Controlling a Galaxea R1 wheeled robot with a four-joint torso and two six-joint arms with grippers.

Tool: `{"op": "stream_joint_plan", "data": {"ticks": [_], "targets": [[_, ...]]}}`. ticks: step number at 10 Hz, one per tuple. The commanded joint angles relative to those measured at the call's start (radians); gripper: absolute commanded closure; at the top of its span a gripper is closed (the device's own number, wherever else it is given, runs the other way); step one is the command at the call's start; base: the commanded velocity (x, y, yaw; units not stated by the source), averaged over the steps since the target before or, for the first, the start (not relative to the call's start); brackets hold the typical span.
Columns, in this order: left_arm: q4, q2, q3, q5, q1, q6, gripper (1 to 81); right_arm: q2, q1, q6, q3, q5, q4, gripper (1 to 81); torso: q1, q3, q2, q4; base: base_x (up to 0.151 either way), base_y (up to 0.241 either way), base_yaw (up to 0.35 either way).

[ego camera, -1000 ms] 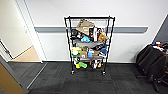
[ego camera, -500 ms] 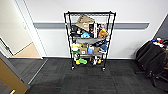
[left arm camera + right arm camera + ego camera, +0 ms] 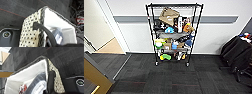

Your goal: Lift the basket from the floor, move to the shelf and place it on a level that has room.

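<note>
Soft even indoor light, all views blurred, wide-angle edge bending

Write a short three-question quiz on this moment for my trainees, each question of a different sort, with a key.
1. True or false: the top tier of the black wire shelf is bare, while the tiers below it are crowded.
2. Multiple choice: in the left wrist view, the basket is seen above A) tan flooring, B) dark carpet, C) a wooden table.
3. Short answer: what colour is the basket's lining?

Key: 1 true; 2 B; 3 white.
</note>
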Motion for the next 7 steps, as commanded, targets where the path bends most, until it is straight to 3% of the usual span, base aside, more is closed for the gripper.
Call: {"op": "stream_joint_plan", "data": {"ticks": [1, 3, 7], "targets": [[0.012, -0.018, 0.030, 0.039, -0.077, 0.005, 81.1, -0.024, 0.066, 0.004, 0.030, -0.046, -0.003, 81.1, 0.000, 0.062, 0.000, 0.000, 0.000, 0.000, 0.000], [0.012, -0.021, 0.027, 0.039, -0.054, 0.006, 81.1, -0.024, 0.063, 0.004, 0.029, -0.046, -0.003, 81.1, 0.000, 0.090, -0.004, 0.000, 0.000, 0.000, 0.000], [0.009, -0.022, 0.015, 0.039, -0.037, 0.003, 81.1, -0.023, 0.057, 0.004, 0.030, -0.046, -0.003, 81.1, -0.002, 0.188, -0.004, 0.000, 0.000, 0.000, 0.000]]}}
